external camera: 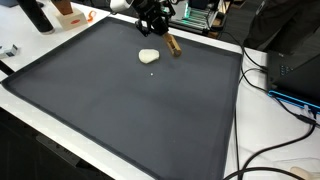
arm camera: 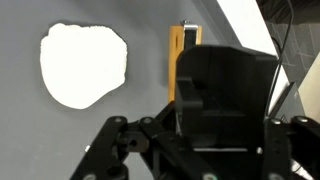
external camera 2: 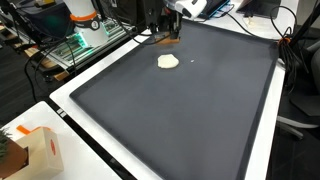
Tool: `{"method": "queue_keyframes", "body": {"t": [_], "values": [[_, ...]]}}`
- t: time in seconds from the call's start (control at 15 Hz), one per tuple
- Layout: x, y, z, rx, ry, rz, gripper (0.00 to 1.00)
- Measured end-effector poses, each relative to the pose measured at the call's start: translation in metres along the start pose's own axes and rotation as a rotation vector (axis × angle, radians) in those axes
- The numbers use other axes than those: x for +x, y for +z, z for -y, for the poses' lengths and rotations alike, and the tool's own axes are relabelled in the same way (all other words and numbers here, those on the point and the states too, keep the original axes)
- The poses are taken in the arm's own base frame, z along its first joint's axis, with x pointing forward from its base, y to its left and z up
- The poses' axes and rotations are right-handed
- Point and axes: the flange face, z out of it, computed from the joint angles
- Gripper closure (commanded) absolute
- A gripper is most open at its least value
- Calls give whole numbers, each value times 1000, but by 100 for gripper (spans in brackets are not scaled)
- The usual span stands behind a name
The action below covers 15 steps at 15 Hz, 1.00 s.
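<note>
A lump (external camera: 148,56) lies on a big mat (external camera: 130,120), near the mat's far edge. A stick (external camera: 173,46) is held up near the lump, not touching it. The gripper (external camera: 158,30) holds the stick. The mat lies on a table (external camera: 255,115). Cables (external camera: 258,68) lie on the table beside the mat.

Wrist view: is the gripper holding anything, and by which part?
Yes, the orange block, by its near end. The orange block runs in behind the gripper, which hides its near end.
</note>
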Motion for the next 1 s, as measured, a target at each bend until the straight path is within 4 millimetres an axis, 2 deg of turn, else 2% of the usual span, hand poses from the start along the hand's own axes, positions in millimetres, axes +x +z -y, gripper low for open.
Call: {"method": "queue_keyframes", "body": {"t": [0.47,1.0], "values": [[7,-13,14,-45,106,7,81],[22,-40,61,-182,147,36,81]]}}
